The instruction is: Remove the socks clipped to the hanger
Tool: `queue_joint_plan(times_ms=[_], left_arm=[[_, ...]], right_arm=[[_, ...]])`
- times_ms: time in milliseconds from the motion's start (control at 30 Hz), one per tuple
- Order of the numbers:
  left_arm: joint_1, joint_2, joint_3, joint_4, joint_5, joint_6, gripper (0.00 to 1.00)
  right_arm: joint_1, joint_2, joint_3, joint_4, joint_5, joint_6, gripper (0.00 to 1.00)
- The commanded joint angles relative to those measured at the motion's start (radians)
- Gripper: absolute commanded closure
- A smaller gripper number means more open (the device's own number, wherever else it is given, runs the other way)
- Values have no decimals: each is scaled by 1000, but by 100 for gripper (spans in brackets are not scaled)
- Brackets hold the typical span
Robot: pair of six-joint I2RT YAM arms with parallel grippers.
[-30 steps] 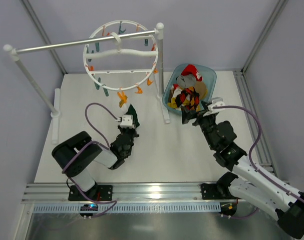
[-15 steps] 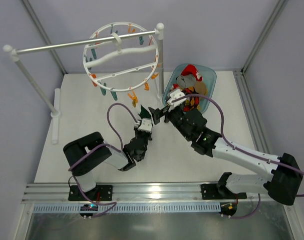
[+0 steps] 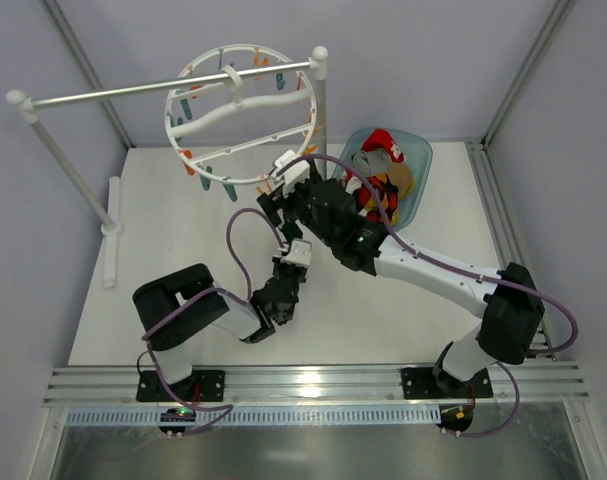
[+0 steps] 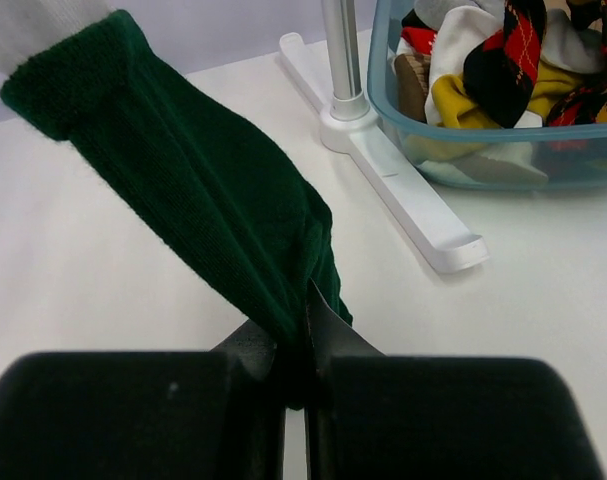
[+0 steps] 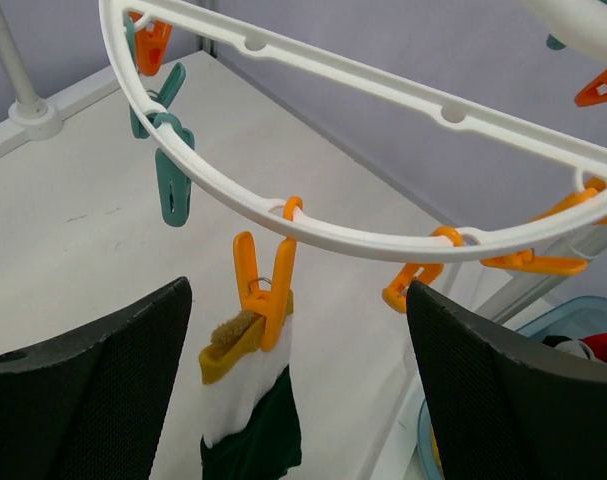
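Observation:
A sock with a dark green foot (image 4: pixel 183 190), a white band and a yellow cuff hangs from an orange clip (image 5: pixel 266 290) on the white round hanger (image 3: pixel 241 110). My left gripper (image 4: pixel 295 340) is shut on the green toe end, low over the table, and the sock runs taut up and to the left. It sits below the hanger in the top view (image 3: pixel 293 252). My right gripper (image 5: pixel 295 300) is open, with one jaw on each side of the orange clip and the sock's cuff (image 5: pixel 245 385), touching neither. Its place in the top view (image 3: pixel 275 200) is under the hanger's near rim.
A teal tub (image 3: pixel 424 160) at the back right holds several loose socks, also in the left wrist view (image 4: pixel 483 140). The white rail stand (image 3: pixel 163 86) carries the hanger; its right foot (image 4: pixel 403 190) lies next to the tub. Empty orange and teal clips (image 5: pixel 173 190) hang around the ring.
My right arm swung left from the tub to the hanger's near rim, jaws open around the orange clip. My left gripper shifted right with the green sock. The hanger tilted slightly.

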Motion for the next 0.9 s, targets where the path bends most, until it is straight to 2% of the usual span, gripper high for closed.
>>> queue_joint_plan(times_ms=[0, 533, 867], left_arm=[[-15, 6, -13, 227, 3, 19, 100], [-19, 23, -10, 227, 16, 21, 100], [-33, 29, 1, 227, 7, 47, 100]], right_arm=[[6, 52, 110, -71, -23, -19, 13], [16, 185, 273, -220, -58, -8, 28], [16, 239, 341, -279, -15, -8, 36]])
